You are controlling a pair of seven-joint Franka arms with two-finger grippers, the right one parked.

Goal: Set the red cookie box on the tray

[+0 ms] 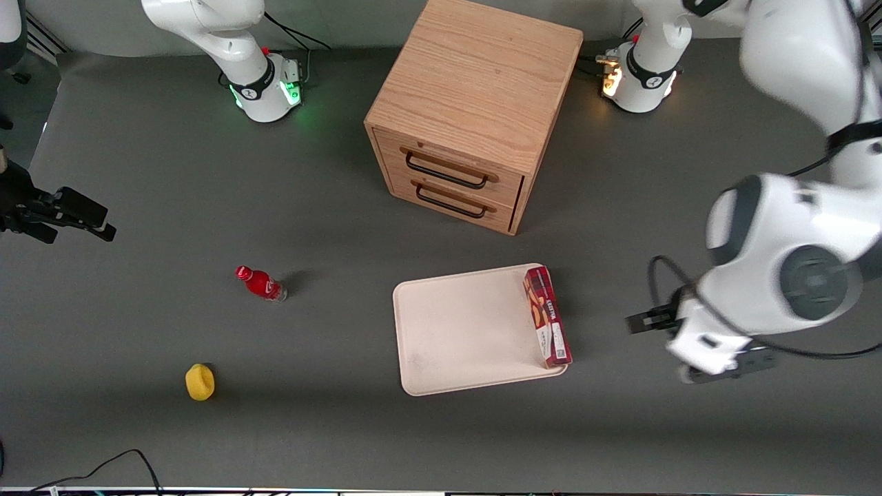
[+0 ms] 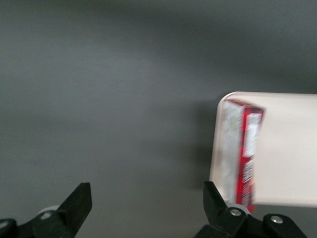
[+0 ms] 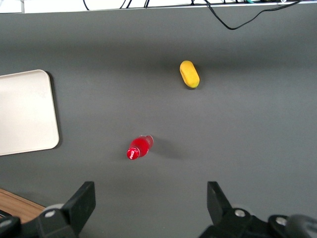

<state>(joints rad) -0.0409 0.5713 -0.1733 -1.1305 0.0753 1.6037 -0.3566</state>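
This looks like a robotics lab rather than a home. A wide dark grey table (image 1: 207, 207) carries two white arm bases bolted near its edge farthest from the front camera, one lit green (image 1: 265, 89), one amber (image 1: 637, 79). Black cables (image 1: 103, 468) trail over the nearest edge. A black two-fingered gripper sits at the parked arm's end.
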